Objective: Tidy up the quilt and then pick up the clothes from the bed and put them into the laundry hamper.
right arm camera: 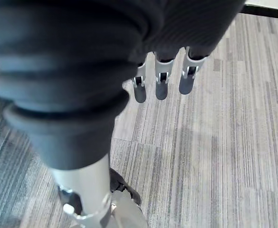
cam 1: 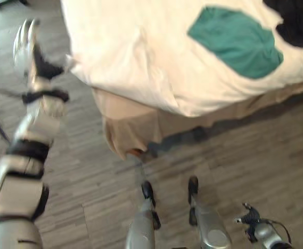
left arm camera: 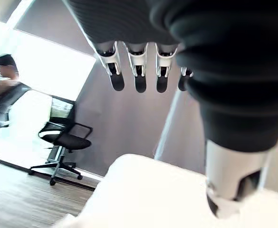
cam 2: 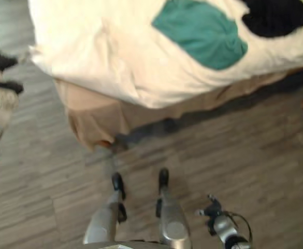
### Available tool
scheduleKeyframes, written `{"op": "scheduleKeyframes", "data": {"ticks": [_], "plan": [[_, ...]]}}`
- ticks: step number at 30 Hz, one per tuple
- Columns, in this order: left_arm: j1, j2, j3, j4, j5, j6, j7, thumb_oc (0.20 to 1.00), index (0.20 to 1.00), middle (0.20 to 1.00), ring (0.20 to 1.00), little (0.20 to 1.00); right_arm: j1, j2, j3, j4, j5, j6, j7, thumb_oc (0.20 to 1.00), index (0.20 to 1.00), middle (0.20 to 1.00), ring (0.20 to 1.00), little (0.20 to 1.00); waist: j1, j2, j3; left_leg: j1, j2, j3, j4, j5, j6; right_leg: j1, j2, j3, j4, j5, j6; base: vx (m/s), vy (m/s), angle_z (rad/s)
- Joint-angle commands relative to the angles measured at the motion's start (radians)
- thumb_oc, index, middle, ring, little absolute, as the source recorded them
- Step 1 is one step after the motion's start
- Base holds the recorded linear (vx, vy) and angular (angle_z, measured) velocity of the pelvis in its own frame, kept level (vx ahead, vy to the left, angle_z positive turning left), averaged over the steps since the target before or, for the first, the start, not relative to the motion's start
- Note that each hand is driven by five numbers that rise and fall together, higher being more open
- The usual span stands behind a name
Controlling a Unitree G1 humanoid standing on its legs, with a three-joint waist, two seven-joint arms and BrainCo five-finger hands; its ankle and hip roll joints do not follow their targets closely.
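Left robot hand (cam 1: 26,39) is hanging at the upper left of the left eye view, raised beside the bed's corner, clear of the quilt (cam 1: 141,52). In the left wrist view its fingers (left arm camera: 138,71) are reaching out straight and relaxed, spread wide, holding nothing; the thumb is pointing out apart from them.

Past those fingers, an office chair (left arm camera: 62,142) is standing on the wood floor (left arm camera: 20,199) at the left of that frame, and a person (left arm camera: 5,80) is sitting at the far left edge against a bright window.

Cream quilt is lying across the bed in the upper half of the eye views, its rumpled edge drooping over the near corner; a tan bed skirt (cam 1: 125,129) is hanging below it down to the floor (cam 1: 244,155).

Green garment (cam 1: 236,41) is lying flat on the quilt at the upper centre-right. Black garment (cam 1: 296,21) is lying just beside it, in the upper right corner, partly cut by the frame edge.

Right robot hand (right arm camera: 162,76) is hanging low over bare floor; its fingers are extending straight, wide, holding nothing.
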Motion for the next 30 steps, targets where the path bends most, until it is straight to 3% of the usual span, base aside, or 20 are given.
{"op": "scheduleKeyframes", "data": {"ticks": [1,6,7,8,9,12,14,15,16,17,18,19,20,21,25,30], "plan": [[-0.192,-0.001,-0.115,0.166,0.118,0.052,-0.017,1.0,1.0,1.0,1.0,1.0,-0.002,-0.014,0.043,-0.002,0.071,-0.014,-0.046,1.0,1.0,1.0,1.0,1.0,-0.032,-0.028,0.025,0.01,0.051,-0.027,0.108,-0.109,-0.066,-0.026,-0.072,0.012,0.095,-0.137,0.111,-0.04,-0.024,-0.1],[-0.32,-0.069,-0.25,0.287,0.182,0.06,-0.059,1.0,1.0,1.0,1.0,1.0,-0.022,0.007,0.073,-0.009,0.103,-0.037,-0.058,1.0,1.0,1.0,1.0,1.0,-0.05,-0.029,0.058,-0.03,0.053,-0.016,0.107,-0.096,-0.071,-0.074,-0.068,0.011,0.09,-0.123,0.114,-0.03,-0.016,-0.04],[-0.326,-0.099,-0.303,0.338,0.252,0.068,-0.113,0.41,0.41,0.41,0.41,0.41,-0.018,0.012,0.082,-0.001,0.116,-0.042,-0.055,1.0,1.0,1.0,1.0,1.0,-0.054,-0.029,0.063,-0.032,0.055,-0.012,0.108,-0.095,-0.072,-0.076,-0.067,0.012,0.086,-0.122,0.115,-0.02,0.001,-0.09],[-0.327,-0.099,-0.304,0.338,0.252,0.068,-0.113,0.209,0.209,0.209,0.209,0.209,-0.018,0.013,0.082,-0.001,0.116,-0.042,-0.055,1.0,1.0,1.0,1.0,1.0,-0.053,-0.029,0.064,-0.031,0.055,-0.012,0.108,-0.095,-0.072,-0.076,-0.067,0.012,0.086,-0.122,0.115,0.0,0.009,-0.13],[-0.313,-0.119,-0.313,0.355,0.274,0.061,-0.145,0.2,0.2,0.2,0.2,0.2,-0.015,0.019,0.087,0.014,0.122,-0.041,-0.05,1.0,1.0,1.0,1.0,1.0,-0.055,-0.029,0.063,-0.022,0.055,-0.008,0.105,-0.097,-0.072,-0.071,-0.067,0.012,0.084,-0.122,0.114,0.01,0.005,-0.13],[-0.216,-0.165,-0.286,0.368,0.308,0.056,-0.182,0.2,0.2,0.2,0.2,0.2,0.011,0.028,0.085,0.031,0.122,-0.038,-0.046,1.0,1.0,1.0,1.0,1.0,-0.057,-0.03,0.049,0.017,0.055,0.0,0.085,-0.101,-0.072,-0.039,-0.068,0.012,0.072,-0.127,0.113,0.03,0.003,-0.09],[-0.09,-0.196,-0.236,0.342,0.328,0.06,-0.176,0.2,0.2,0.2,0.2,0.2,0.018,0.026,0.074,0.027,0.125,-0.039,-0.052,1.0,1.0,1.0,1.0,1.0,-0.052,-0.028,0.032,0.05,0.052,0.002,0.067,-0.106,-0.071,-0.011,-0.068,0.009,0.064,-0.131,0.11,0.07,0.017,-0.05],[0.059,-0.207,-0.194,0.304,0.37,0.06,-0.193,0.2,0.2,0.2,0.2,0.2,0.017,0.009,0.051,-0.008,0.121,-0.036,-0.06,1.0,1.0,1.0,1.0,1.0,-0.044,-0.021,0.005,0.096,0.045,0.005,0.043,-0.112,-0.07,0.028,-0.067,0.008,0.053,-0.136,0.109,0.09,0.037,-0.07],[0.061,-0.207,-0.192,0.303,0.371,0.061,-0.193,0.2,0.2,0.2,0.2,0.2,0.018,0.008,0.051,-0.009,0.121,-0.036,-0.06,1.0,1.0,1.0,1.0,1.0,-0.045,-0.02,0.005,0.097,0.045,0.005,0.042,-0.112,-0.07,0.029,-0.067,0.008,0.052,-0.136,0.109,0.15,0.092,-0.08],[0.237,-0.21,-0.112,0.297,0.374,0.055,-0.208,0.2,0.2,0.2,0.2,0.2,0.026,-0.028,0.03,-0.113,0.088,-0.036,-0.065,1.0,1.0,1.0,1.0,1.0,-0.037,-0.017,-0.024,0.147,0.035,0.011,0.025,-0.123,-0.068,0.072,-0.063,0.008,0.045,-0.141,0.108,0.08,0.056,-0.06],[0.239,-0.209,-0.11,0.296,0.374,0.055,-0.209,0.2,0.2,0.2,0.2,0.2,0.027,-0.029,0.031,-0.114,0.088,-0.035,-0.064,1.0,1.0,1.0,1.0,1.0,-0.038,-0.016,-0.027,0.144,0.035,0.011,0.025,-0.12,-0.068,0.069,-0.063,0.008,0.042,-0.137,0.107,0.17,0.117,-0.1],[0.435,-0.212,0.012,0.263,0.346,0.059,-0.222,0.228,0.228,0.228,0.228,0.228,0.045,-0.074,0.007,-0.269,0.037,-0.03,-0.063,1.0,1.0,1.0,1.0,1.0,-0.025,-0.012,-0.054,0.194,0.026,0.015,0.008,-0.133,-0.064,0.114,-0.062,0.007,0.037,-0.145,0.105,0.13,0.078,-0.11],[0.519,-0.215,0.067,0.252,0.332,0.061,-0.225,0.526,0.526,0.526,0.526,0.526,0.053,-0.092,-0.007,-0.326,0.017,-0.027,-0.056,1.0,1.0,1.0,1.0,1.0,-0.017,-0.011,-0.064,0.214,0.025,0.013,0.006,-0.142,-0.062,0.133,-0.063,0.004,0.04,-0.154,0.104,0.17,0.106,-0.1],[0.612,-0.225,0.129,0.236,0.319,0.066,-0.23,1.0,1.0,1.0,1.0,1.0,0.065,-0.117,-0.02,-0.403,-0.01,-0.025,-0.05,1.0,1.0,1.0,1.0,1.0,-0.01,-0.01,-0.075,0.231,0.024,0.012,0.003,-0.147,-0.062,0.152,-0.064,0.001,0.037,-0.159,0.102,0.12,0.068,-0.03],[0.911,-0.28,0.335,0.334,0.255,0.078,-0.227,1.0,1.0,1.0,1.0,1.0,0.032,-0.177,-0.042,-0.606,-0.057,-0.033,-0.025,1.0,1.0,1.0,1.0,1.0,0.027,-0.012,-0.122,0.283,0.018,0.003,-0.005,-0.16,-0.056,0.219,-0.067,-0.012,0.024,-0.171,0.095,0.09,0.059,0.08],[1.078,-0.313,0.47,0.42,0.186,0.085,-0.215,1.0,1.0,1.0,1.0,1.0,-0.042,-0.18,-0.038,-0.739,-0.031,-0.049,-0.009,1.0,1.0,1.0,1.0,1.0,0.075,-0.02,-0.146,0.275,0.017,-0.022,-0.005,-0.16,-0.054,0.241,-0.076,-0.04,0.008,-0.166,0.094,0.0,0.034,0.25]]}}
